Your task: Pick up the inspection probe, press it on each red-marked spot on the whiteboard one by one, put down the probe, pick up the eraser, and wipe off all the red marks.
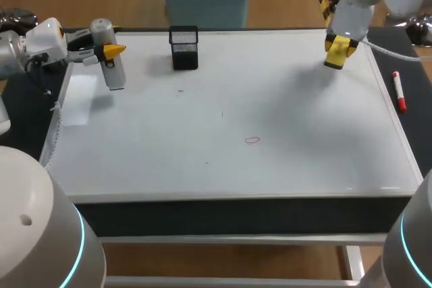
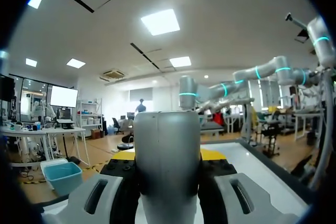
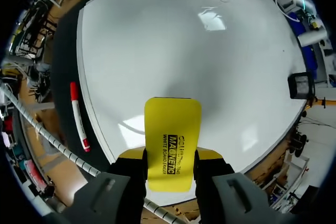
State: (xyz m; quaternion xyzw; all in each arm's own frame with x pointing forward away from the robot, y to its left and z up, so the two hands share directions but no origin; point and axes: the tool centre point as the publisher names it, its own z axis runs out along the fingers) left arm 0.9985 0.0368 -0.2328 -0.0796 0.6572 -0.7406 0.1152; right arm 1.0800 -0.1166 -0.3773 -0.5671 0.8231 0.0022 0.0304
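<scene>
The left pincer [image 1: 108, 50] pinches the grey probe [image 2: 167, 171]; the right pincer [image 3: 170, 165] clamps the yellow eraser [image 3: 172, 127].

Table [image 1: 236, 215]: whiteboard [image 1: 297, 146], mesh holder [image 1: 184, 48] on it, marker [image 1: 399, 91] beside

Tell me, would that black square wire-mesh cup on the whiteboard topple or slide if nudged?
The black square wire-mesh cup looks like thin open mesh, so it is probably light. It stands upright on the glossy whiteboard, so a low nudge would likely slide it; a push near its rim might tip it. Its flat sides should stop it rolling.
</scene>
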